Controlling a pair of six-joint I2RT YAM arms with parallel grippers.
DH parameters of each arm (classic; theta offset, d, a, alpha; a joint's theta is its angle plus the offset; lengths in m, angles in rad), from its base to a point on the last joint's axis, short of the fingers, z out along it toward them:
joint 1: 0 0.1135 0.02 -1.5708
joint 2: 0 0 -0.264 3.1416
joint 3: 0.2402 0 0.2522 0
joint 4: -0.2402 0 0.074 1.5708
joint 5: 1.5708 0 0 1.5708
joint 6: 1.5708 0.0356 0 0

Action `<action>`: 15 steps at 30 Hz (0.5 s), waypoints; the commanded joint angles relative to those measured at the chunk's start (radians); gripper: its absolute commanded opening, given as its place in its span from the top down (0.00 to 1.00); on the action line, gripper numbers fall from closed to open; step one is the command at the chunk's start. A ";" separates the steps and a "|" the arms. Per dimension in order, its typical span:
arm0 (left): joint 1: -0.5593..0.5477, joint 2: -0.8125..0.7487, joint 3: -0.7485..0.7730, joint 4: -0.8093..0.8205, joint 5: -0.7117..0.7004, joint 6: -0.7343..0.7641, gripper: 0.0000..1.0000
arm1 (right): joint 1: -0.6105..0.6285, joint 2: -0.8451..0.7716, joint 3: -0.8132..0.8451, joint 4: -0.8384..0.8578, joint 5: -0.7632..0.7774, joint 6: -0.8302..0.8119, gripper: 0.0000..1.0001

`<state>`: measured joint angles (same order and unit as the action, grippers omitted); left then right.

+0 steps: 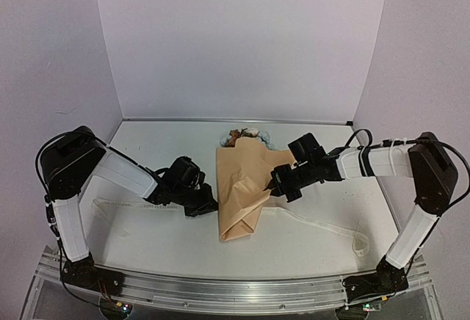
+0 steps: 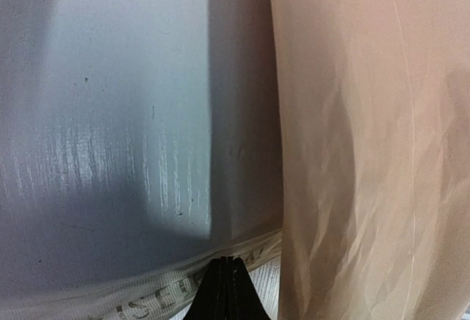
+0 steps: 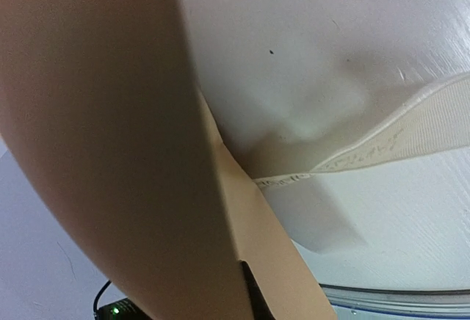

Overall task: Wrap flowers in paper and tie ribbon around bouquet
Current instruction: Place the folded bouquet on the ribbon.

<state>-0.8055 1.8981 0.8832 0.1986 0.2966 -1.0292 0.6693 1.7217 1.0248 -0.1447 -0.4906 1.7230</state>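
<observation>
Lying creased, tan kraft paper cone (image 1: 241,188), lettered cream ribbon (image 3: 433,118) beneath

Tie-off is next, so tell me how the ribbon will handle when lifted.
The ribbon lies in slack curves: probably floppy and light. It seems to run under the bouquet, so tugging may drag that too.
</observation>
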 commanded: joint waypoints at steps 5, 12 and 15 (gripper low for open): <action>0.004 0.024 0.025 -0.116 -0.036 -0.025 0.99 | 0.029 -0.095 -0.107 0.040 -0.052 -0.054 1.00; 0.004 -0.001 0.031 -0.130 -0.062 -0.034 0.99 | 0.083 -0.058 -0.105 0.055 -0.002 -0.074 1.00; 0.003 -0.018 0.046 -0.153 -0.075 -0.021 0.96 | 0.087 -0.060 -0.114 0.056 0.013 -0.092 0.90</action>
<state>-0.8059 1.8984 0.9068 0.1542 0.2822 -1.0550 0.7433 1.6642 0.9028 -0.1129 -0.5084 1.6648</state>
